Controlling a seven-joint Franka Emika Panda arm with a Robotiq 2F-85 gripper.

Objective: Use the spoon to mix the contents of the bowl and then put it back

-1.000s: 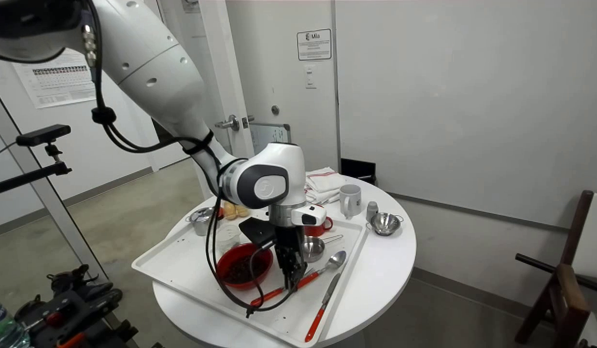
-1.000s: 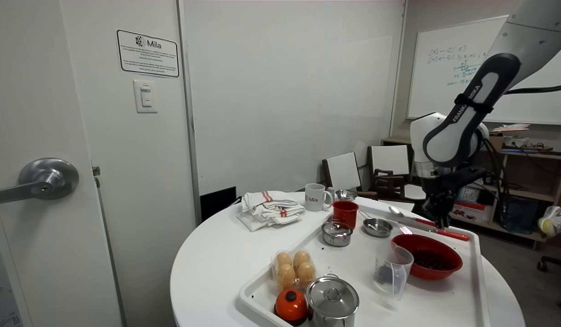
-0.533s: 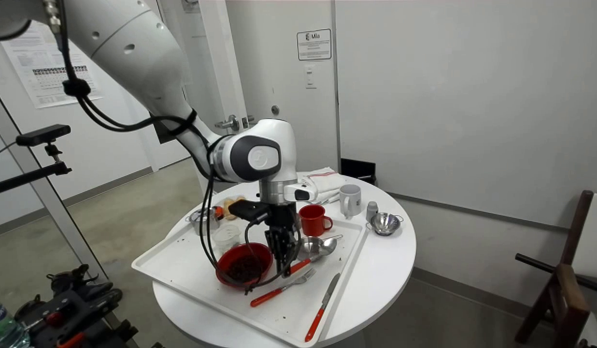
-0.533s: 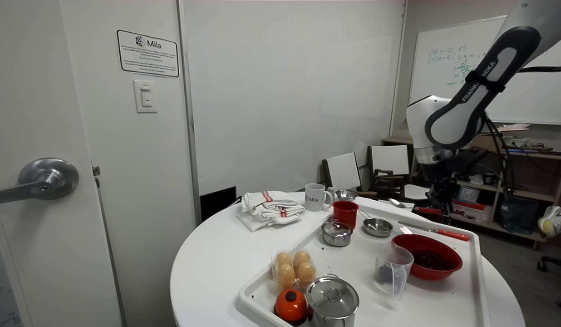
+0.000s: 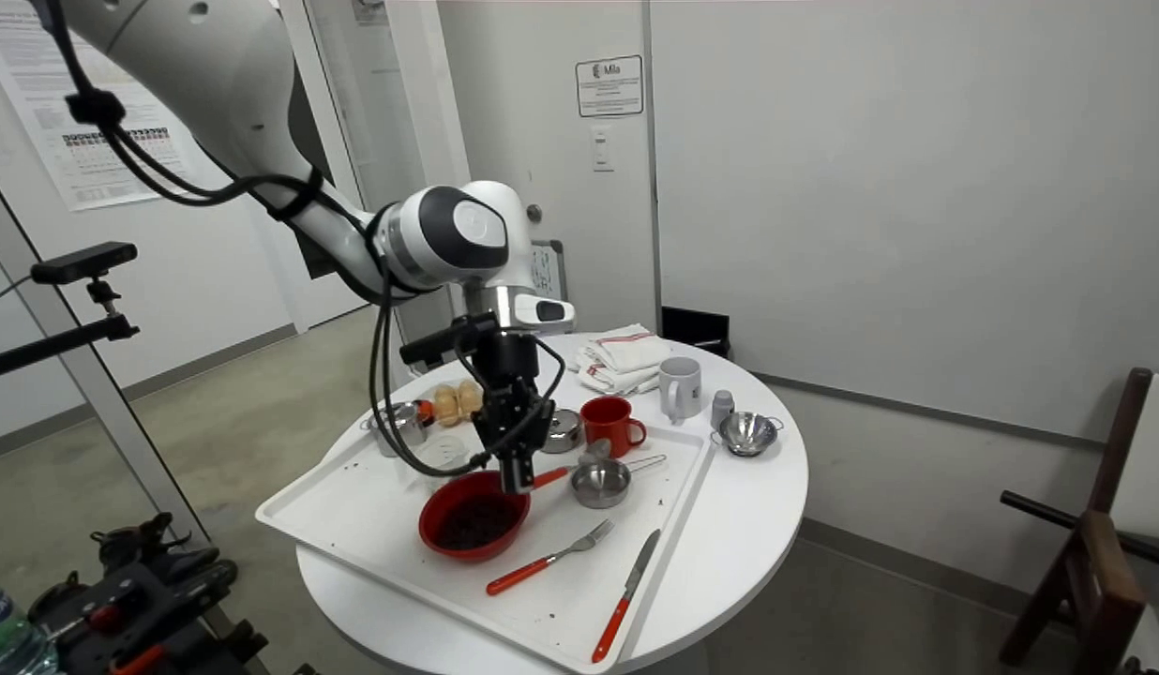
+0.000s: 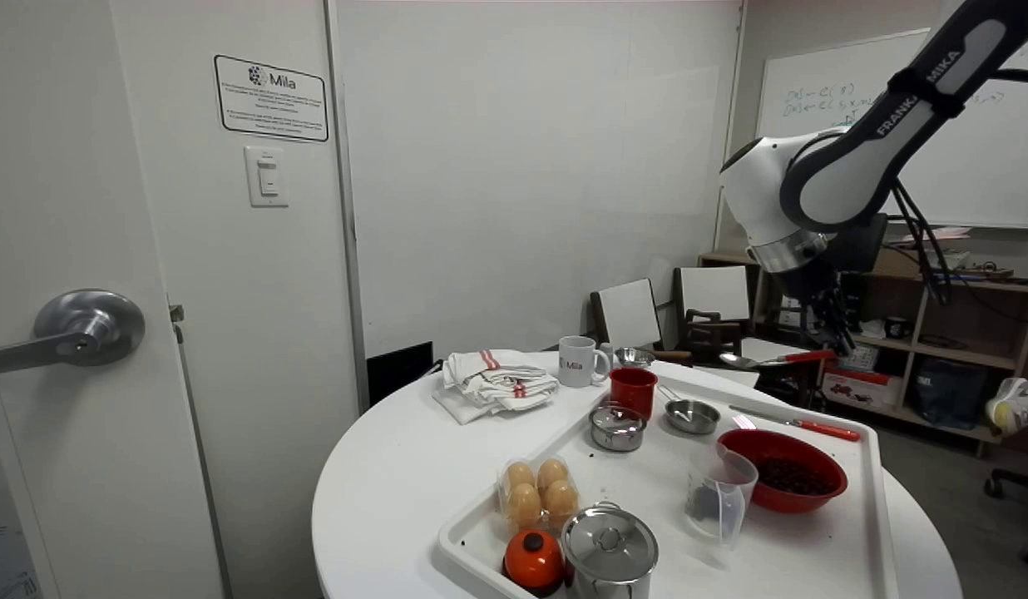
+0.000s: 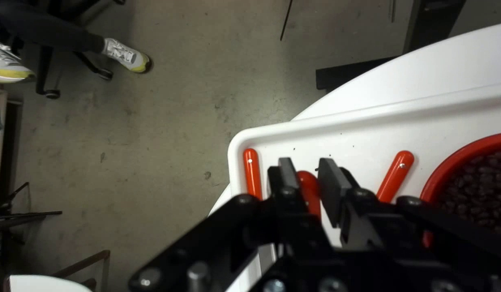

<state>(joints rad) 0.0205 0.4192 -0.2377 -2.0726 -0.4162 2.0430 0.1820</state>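
The spoon has a red handle [image 5: 549,477] and a silver head [image 6: 738,361]; it hangs in the air above the tray, lying roughly level. My gripper [image 7: 307,168] is shut on the handle, whose rounded end shows between the pads in the wrist view. In an exterior view the gripper [image 5: 517,478] overlaps the right rim of the red bowl [image 5: 448,497]; elsewhere it shows well above the tray [image 6: 597,499], with the bowl [image 6: 793,503] lower and nearer that camera. Dark beans [image 7: 481,186] lie in the bowl, at the right of the wrist view.
A fork [image 5: 519,574] and a knife [image 5: 617,619] lie on the tray beside the bowl. Close by stand a metal measuring cup [image 5: 601,483], a red mug [image 5: 606,422] and a clear measuring jug [image 6: 718,499]. Eggs [image 6: 526,503] and a lidded pot [image 6: 611,549] stand farther along.
My gripper has risen from the tray with the spoon and moved left in an exterior view, toward the bowl's side. The wrist has tilted. Fork, knife and bowl have stayed put.
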